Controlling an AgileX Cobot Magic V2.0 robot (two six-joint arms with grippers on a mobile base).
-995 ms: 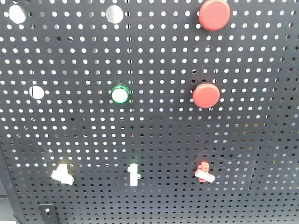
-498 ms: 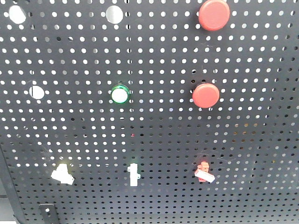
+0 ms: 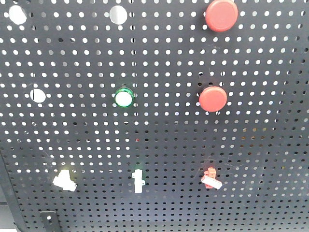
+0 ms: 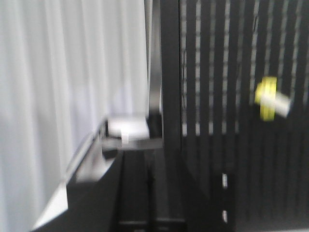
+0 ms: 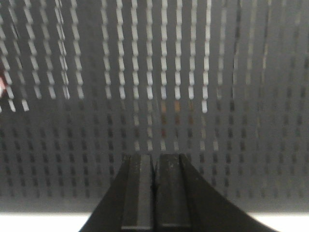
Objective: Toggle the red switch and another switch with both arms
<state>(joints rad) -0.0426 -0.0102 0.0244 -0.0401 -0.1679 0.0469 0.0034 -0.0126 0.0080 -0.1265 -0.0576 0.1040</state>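
- The right tool [image 5: 155, 193] — fingers pressed together, holding nothing, apt for poking — faces the pegboard [image 5: 159, 72]; the red switch [image 3: 211, 178] sits low right
- The left tool [image 4: 147, 193] blurred, opening unclear; the yellow switch [image 3: 64, 179] sits low left

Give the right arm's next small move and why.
Probably slide the right gripper sideways toward the red sliver at its view's left edge: its shut fingers face bare pegboard, and nothing touches the red switch.

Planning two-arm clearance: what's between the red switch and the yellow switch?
The green switch sits about midway between yellow switch and red switch; otherwise bare pegboard. Front view shows it.
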